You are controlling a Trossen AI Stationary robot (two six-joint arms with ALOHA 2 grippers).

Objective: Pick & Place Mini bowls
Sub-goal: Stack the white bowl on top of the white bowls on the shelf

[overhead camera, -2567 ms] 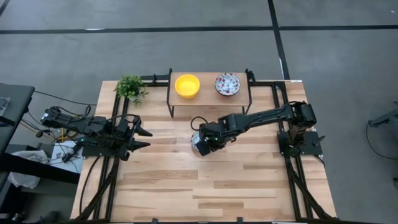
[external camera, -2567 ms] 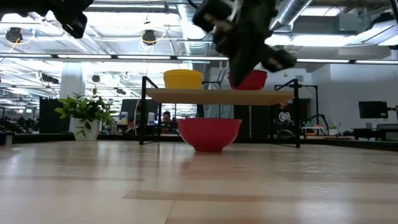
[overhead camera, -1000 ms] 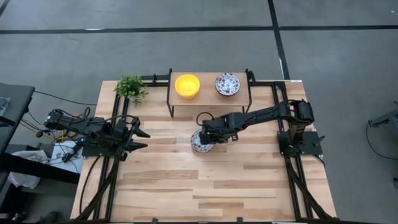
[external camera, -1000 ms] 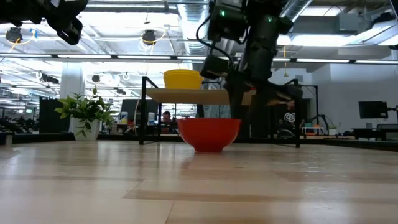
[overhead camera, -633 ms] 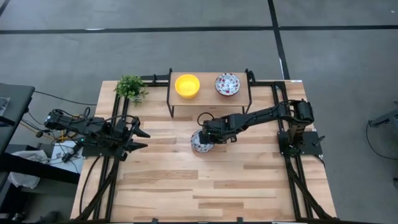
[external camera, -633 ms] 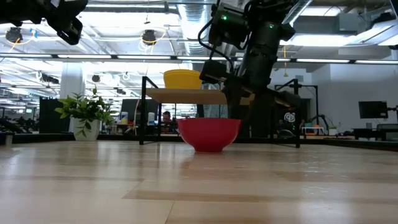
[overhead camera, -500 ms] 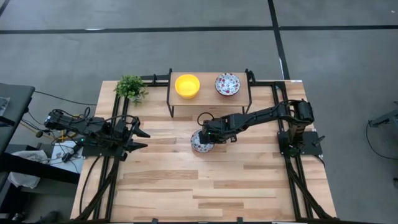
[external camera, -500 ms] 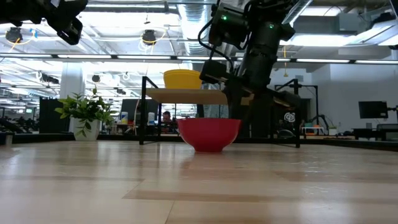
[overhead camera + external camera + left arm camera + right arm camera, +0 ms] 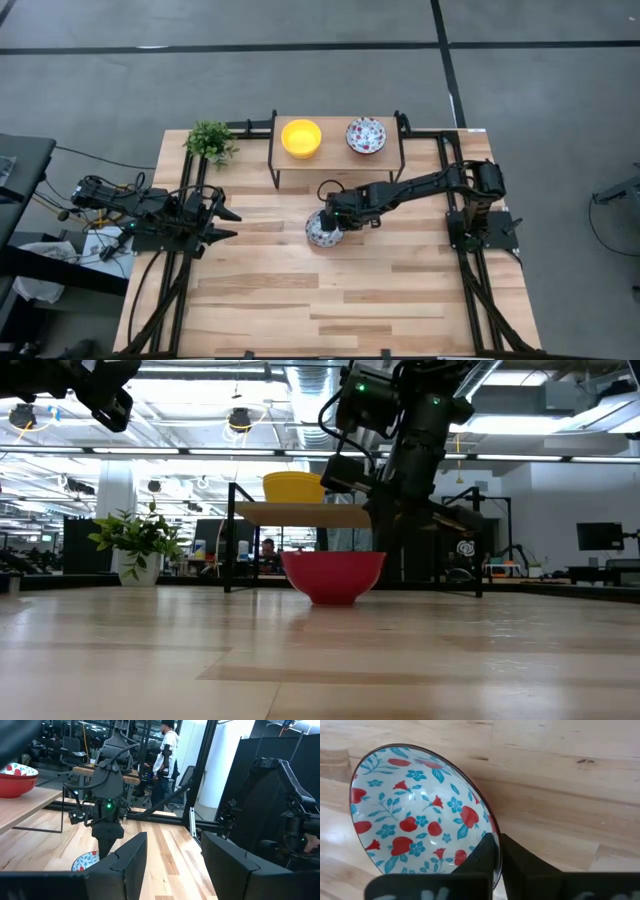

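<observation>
The right gripper [image 9: 330,222] is clamped on the rim of a floral mini bowl [image 9: 321,231] resting on the wooden table [image 9: 350,290], in front of the raised shelf [image 9: 335,155]. The shelf carries a yellow mini bowl [image 9: 300,137] and a second floral mini bowl [image 9: 366,134]. The left gripper [image 9: 228,222] waits near the table's left edge, fingers spread and empty.

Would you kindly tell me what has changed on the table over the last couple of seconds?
The right gripper, hovering over the floral bowl 2.6 s ago, pulled back toward the shelf and came down on the bowl's rim; its jaws now pinch that rim. In the last half second the bowl slid slightly away from that arm's base. The yellow bowl, the second floral bowl, the plant and the left gripper stayed put.
</observation>
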